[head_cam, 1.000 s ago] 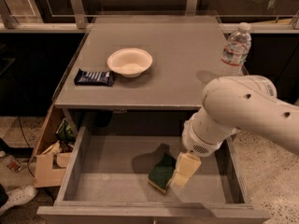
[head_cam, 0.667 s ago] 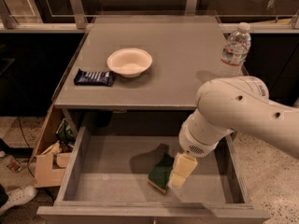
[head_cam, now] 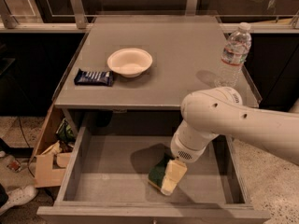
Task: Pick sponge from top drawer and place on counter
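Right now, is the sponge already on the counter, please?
No, the sponge lies in the top drawer with the gripper at it.

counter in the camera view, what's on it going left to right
snack wrapper → white bowl → water bottle. The gripper is off the counter, down in the top drawer at the sponge.
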`<state>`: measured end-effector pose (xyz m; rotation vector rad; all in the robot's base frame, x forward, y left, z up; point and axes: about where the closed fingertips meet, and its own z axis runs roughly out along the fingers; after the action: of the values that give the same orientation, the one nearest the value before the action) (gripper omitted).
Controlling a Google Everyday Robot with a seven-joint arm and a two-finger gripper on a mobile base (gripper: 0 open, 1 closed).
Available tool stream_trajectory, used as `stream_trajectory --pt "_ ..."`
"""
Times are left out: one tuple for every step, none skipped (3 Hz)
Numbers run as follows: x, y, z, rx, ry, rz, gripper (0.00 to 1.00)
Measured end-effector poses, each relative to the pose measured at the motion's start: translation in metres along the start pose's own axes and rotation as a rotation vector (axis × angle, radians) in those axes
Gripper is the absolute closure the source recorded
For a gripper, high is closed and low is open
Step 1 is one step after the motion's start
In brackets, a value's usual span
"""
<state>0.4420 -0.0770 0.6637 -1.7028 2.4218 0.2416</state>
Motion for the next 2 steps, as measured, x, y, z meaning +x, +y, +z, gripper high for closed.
stream_trajectory --pt "0.000 0.000 0.000 -0.001 0.000 0.001 0.00" --pt "-0.002 -0.001 0.020 -0.029 0.003 0.035 0.00"
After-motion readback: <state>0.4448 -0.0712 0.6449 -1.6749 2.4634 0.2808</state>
